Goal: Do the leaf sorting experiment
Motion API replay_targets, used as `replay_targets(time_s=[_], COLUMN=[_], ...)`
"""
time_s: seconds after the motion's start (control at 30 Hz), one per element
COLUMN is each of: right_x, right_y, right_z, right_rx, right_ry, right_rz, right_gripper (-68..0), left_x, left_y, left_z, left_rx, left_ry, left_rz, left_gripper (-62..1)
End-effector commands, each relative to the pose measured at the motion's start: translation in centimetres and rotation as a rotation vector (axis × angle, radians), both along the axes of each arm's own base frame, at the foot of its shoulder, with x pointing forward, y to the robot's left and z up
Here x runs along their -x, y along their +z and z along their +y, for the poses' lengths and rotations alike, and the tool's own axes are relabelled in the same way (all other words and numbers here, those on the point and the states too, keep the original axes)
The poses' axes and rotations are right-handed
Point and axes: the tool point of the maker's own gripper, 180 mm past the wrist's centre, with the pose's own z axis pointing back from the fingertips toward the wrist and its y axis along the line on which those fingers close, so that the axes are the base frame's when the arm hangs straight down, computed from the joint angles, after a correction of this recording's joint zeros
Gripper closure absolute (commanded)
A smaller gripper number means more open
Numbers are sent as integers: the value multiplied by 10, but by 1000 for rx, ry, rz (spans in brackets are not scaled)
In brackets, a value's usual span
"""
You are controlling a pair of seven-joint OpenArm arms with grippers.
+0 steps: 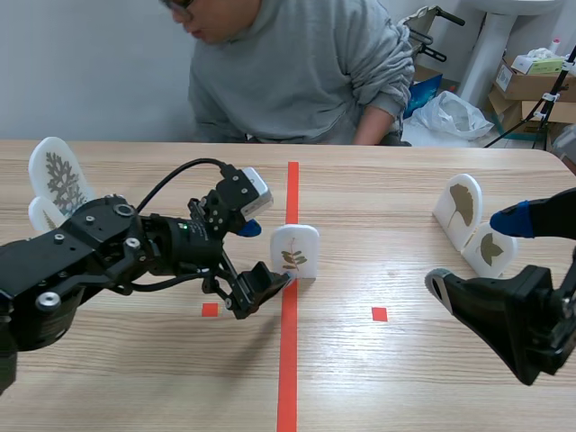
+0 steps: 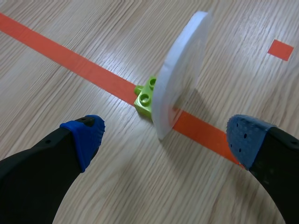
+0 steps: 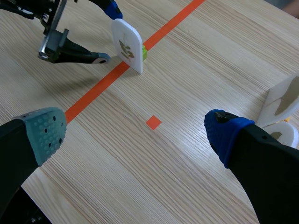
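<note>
A white leaf card (image 1: 294, 252) on a green brick stands upright on the red centre line. In the left wrist view the card (image 2: 180, 74) shows edge-on with its green base (image 2: 145, 97) just ahead of my open left gripper (image 2: 166, 133). In the scene view the left gripper (image 1: 255, 259) sits right beside the card, fingers either side, not touching. My right gripper (image 1: 481, 261) hangs open at the right, near two leaf cards (image 1: 472, 225). The right wrist view shows the centre card (image 3: 127, 44) far ahead of the right gripper (image 3: 135, 133).
Two more leaf cards (image 1: 58, 180) stand at the far left of the table. A person in a grey sweater (image 1: 301, 72) sits across the table. Boxes and a bag lie behind at the right. Small red squares (image 1: 379, 314) mark the wood.
</note>
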Motion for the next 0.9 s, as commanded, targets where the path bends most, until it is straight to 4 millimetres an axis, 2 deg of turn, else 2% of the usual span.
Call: replay_targets(time_s=[0.0, 0.33, 0.43, 0.87], right_x=[-2, -2, -2, -2], right_y=[5, 5, 5, 7], right_z=[-1, 0, 0, 0], right_rx=[-7, -10, -10, -15], right_ry=[9, 8, 8, 8], right_rz=[-18, -19, -19, -25], right_gripper=[-606, -606, -606, -606], left_x=[-12, -12, -12, -12], left_y=[21, 20, 20, 19], left_z=[-9, -36, -36, -35], left_rx=[55, 83, 79, 82], left_ry=[7, 8, 9, 9], left_rz=[-52, -46, -52, -56], left_gripper=[-559, -559, -548, -296])
